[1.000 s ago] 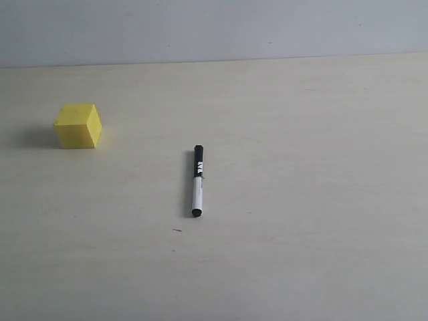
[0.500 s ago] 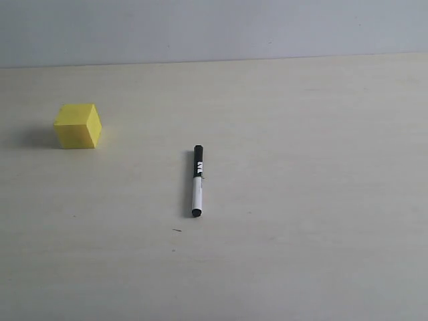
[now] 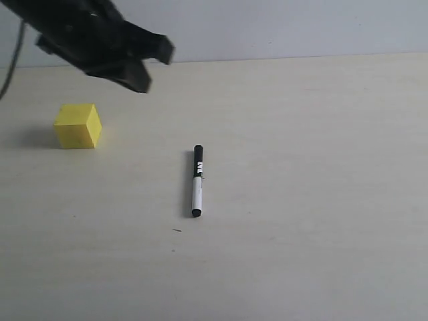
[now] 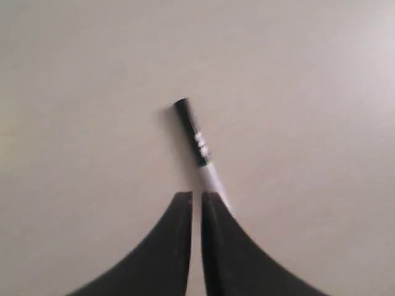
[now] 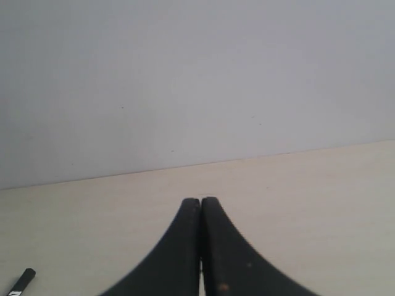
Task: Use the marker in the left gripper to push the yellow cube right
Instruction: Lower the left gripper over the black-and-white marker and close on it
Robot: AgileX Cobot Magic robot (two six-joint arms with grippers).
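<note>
The marker (image 3: 197,180) lies loose on the table near the middle, black cap end pointing away. The yellow cube (image 3: 78,125) sits on the table at the far left, well apart from the marker. My left gripper (image 3: 150,67) hangs above the table, up and to the right of the cube, touching neither thing. In the left wrist view its jaws (image 4: 196,194) stand nearly together with a thin gap and nothing between them; the marker (image 4: 196,137) lies on the table beyond them. My right gripper (image 5: 200,200) is shut and empty; the marker's end (image 5: 21,282) shows at that view's corner.
The pale wooden table (image 3: 307,200) runs back to a plain grey wall (image 3: 281,27). A small dark speck (image 3: 176,231) lies in front of the marker.
The left arm has come into the exterior view at the top left, where nothing showed before. Marker and cube have not moved.
</note>
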